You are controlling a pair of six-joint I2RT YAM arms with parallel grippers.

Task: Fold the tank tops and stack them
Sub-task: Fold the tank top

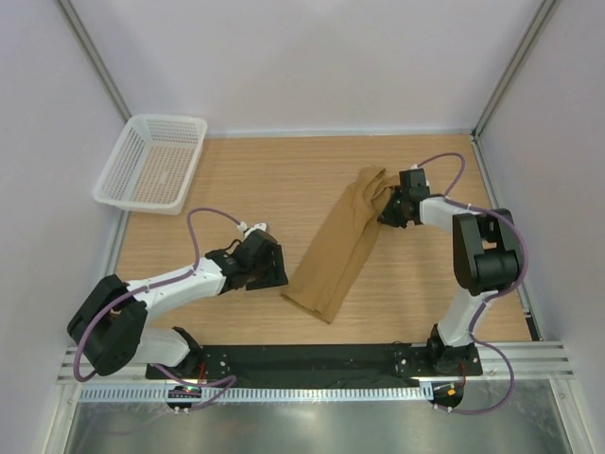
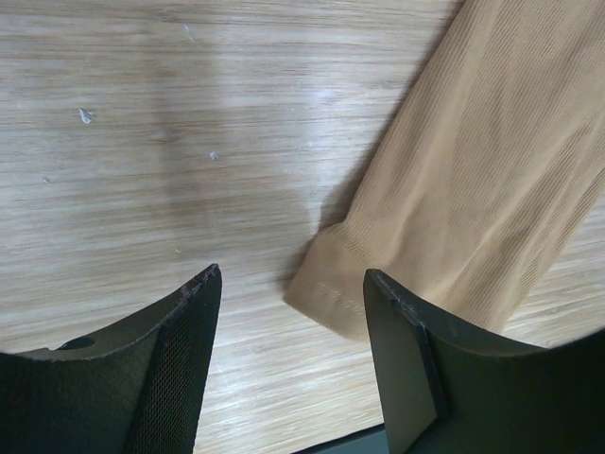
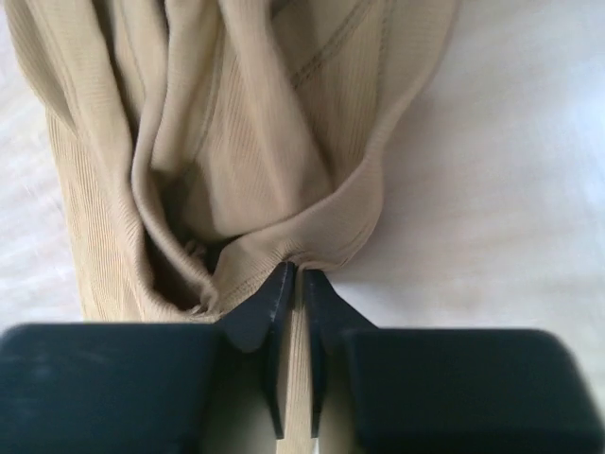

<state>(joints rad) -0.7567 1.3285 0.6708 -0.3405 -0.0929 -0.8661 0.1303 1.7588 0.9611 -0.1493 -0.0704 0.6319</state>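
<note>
Right tool (image 3: 294, 276) pinches the top (image 1: 338, 248) at its far end; left tool (image 2: 291, 274) gapes just beside its near hem.

A white plastic mesh basket (image 1: 118, 163) sits at the far left corner of the wooden table (image 1: 284, 180), its walls pierced with fine holes and its near rim hanging just over the table's left edge. The table top is pale wood with grain running left to right. The left wrist view shows a few small white specks (image 2: 85, 115) on it. Plain pale walls (image 1: 312, 57) enclose the far side and both flanks, with a grey metal post (image 1: 95, 57) at the far left corner and another (image 1: 515, 61) at the far right. Along the near edge lies a black base plate (image 1: 312, 361), then a white slotted strip (image 1: 312, 393), then a sheet of brushed metal (image 1: 312, 430).
</note>
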